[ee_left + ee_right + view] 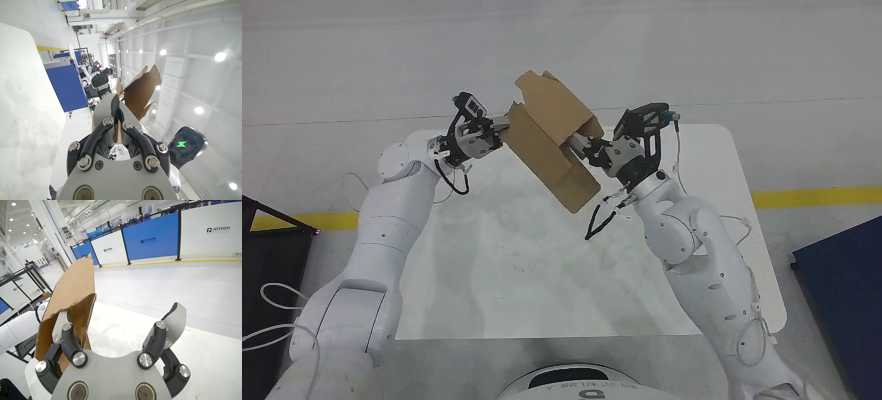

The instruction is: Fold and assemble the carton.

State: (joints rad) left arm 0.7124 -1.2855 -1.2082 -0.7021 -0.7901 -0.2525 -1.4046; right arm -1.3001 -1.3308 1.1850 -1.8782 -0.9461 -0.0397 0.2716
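The brown carton [552, 130] hangs tilted over the far side of the white table [492, 270], between both arms. The left gripper [495, 132] pinches a flap tight. The right gripper [589, 150] gapes wide, one finger tucked behind a carton wall. The blue-and-white partitions [151, 243] carry a printed logo.

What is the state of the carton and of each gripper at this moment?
carton: held above the table, tilted, partly opened, end flaps not folded.
left gripper: fingers shut on a carton edge.
right gripper: fingers open, one finger behind a carton wall.
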